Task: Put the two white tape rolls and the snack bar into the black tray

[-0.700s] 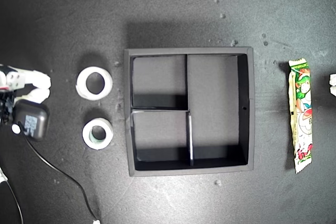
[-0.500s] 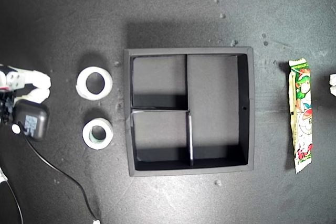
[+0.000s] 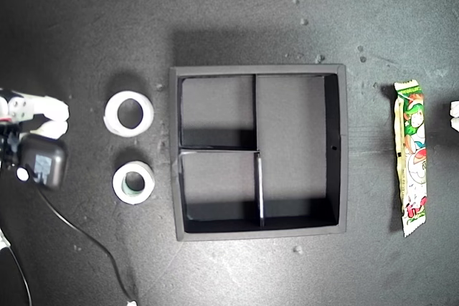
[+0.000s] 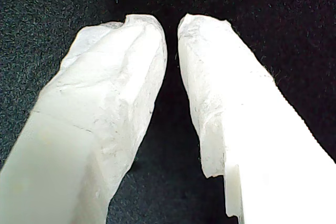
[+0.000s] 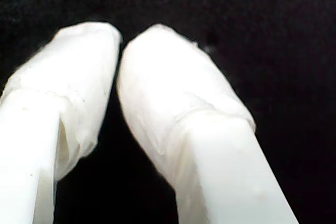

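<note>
The wider white tape roll (image 3: 111, 114) lies flat left of the black tray (image 3: 342, 148) in the exterior view. The smaller roll (image 3: 117, 184), with a greenish-grey core, lies just below it there. The tray's three compartments hold nothing. The snack bar (image 3: 412, 159) lies lengthwise to the tray's right, print side up. My first gripper (image 4: 170, 24) is shut over bare black surface, with nothing between its white fingers. My second gripper (image 5: 119, 38) is likewise shut on nothing. The wrist views do not show which arm is which.
One arm's white fingers (image 3: 50, 114) and black camera (image 3: 41, 164) with its cable (image 3: 86, 238) sit at the exterior view's left edge, near the rolls. A white bit of the other arm (image 3: 455, 116) shows at the right edge. Small crumbs dot the black surface.
The arm at the exterior view's left edge has shifted very slightly. The rolls, tray and snack bar have not moved.
</note>
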{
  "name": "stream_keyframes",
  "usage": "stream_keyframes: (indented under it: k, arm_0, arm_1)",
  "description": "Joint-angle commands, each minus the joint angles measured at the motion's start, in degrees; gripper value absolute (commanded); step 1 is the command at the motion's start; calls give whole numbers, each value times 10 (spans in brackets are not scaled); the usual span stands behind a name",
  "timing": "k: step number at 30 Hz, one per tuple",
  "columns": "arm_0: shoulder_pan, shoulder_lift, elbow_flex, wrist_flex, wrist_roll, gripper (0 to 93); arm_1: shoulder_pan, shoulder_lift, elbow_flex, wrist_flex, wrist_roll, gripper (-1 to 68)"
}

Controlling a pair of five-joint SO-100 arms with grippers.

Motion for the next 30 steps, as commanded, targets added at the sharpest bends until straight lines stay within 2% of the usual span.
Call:
stream_keyframes:
  k: [1,3,5,9,10,13,17,20,24,25,30]
  arm_0:
    - [4,29,33,22,6,2]
    - [4,29,33,22,11,2]
    - [4,29,33,21,43,2]
    - [-6,29,33,21,47,3]
    - [-8,29,33,21,46,10]
    - [-10,29,33,15,49,50]
    - [-3,29,33,-35,72,61]
    - [-5,29,33,-92,90,17]
    - [-7,29,33,-138,82,1]
    - [-5,29,33,-132,38,0]
    - [-1,29,33,-230,80,0]
  arm_1:
    - [11,2,7,2,-52,19]
    - [13,2,7,2,-53,19]
    - [15,2,7,2,-54,19]
    - [26,2,7,-3,-61,24]
    - [31,2,7,-6,-62,3]
    - [33,2,7,-16,-59,-1]
    - [42,2,7,-40,-80,-1]
    - [40,2,7,-64,-86,-2]
    - [51,2,7,-117,-93,-3]
    - [60,2,7,-134,-93,-3]
    - [91,2,7,-275,-120,-3]
